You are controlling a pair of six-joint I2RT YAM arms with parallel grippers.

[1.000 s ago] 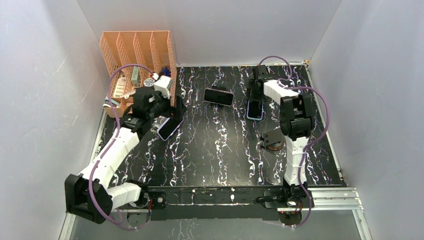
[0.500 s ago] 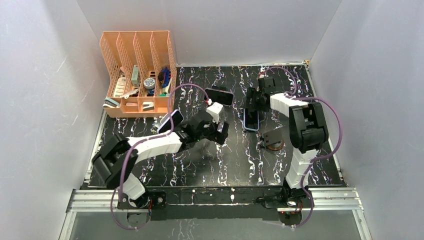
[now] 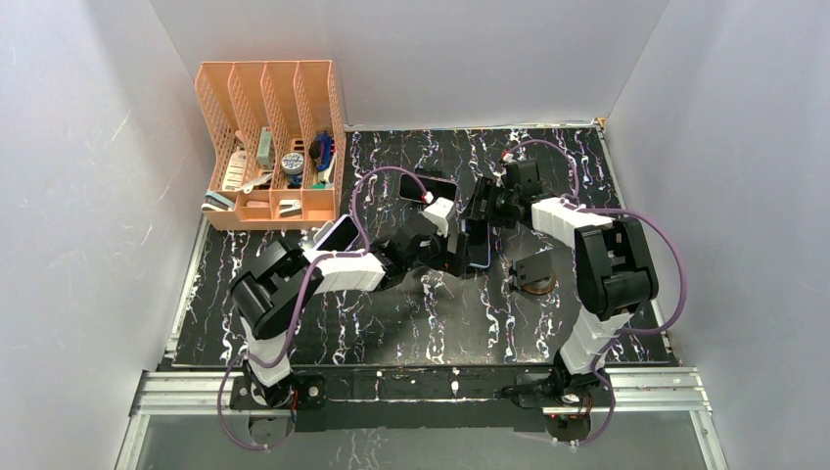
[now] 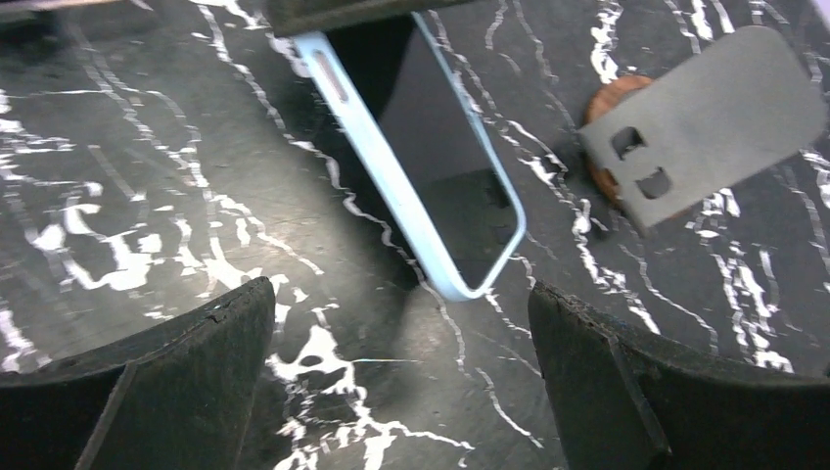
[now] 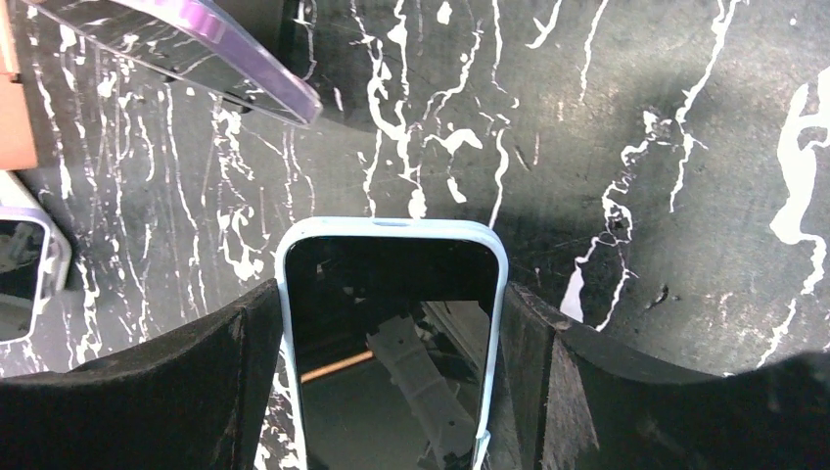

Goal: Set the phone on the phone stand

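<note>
Item 1: phone (image 4: 436, 186), pale blue case; grasped along its 2 long edges by the right gripper (image 5: 391, 299); tilted, lower corner close to the black marbled table (image 4: 147, 196); left gripper (image 4: 401, 299) fully released, holding nothing, just beside the phone's lower end; phone stand (image 4: 705, 117) near, apart from the phone.

Phone (image 4: 421, 147) left of stand (image 4: 705, 117), perhaps apart

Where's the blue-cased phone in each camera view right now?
Top camera: phone mid-table, just left of the stand.
Left wrist: phone upper centre, slanting, stand to its right.
Right wrist: phone bottom centre.
Shared landmark: the white-veined black table.
</note>
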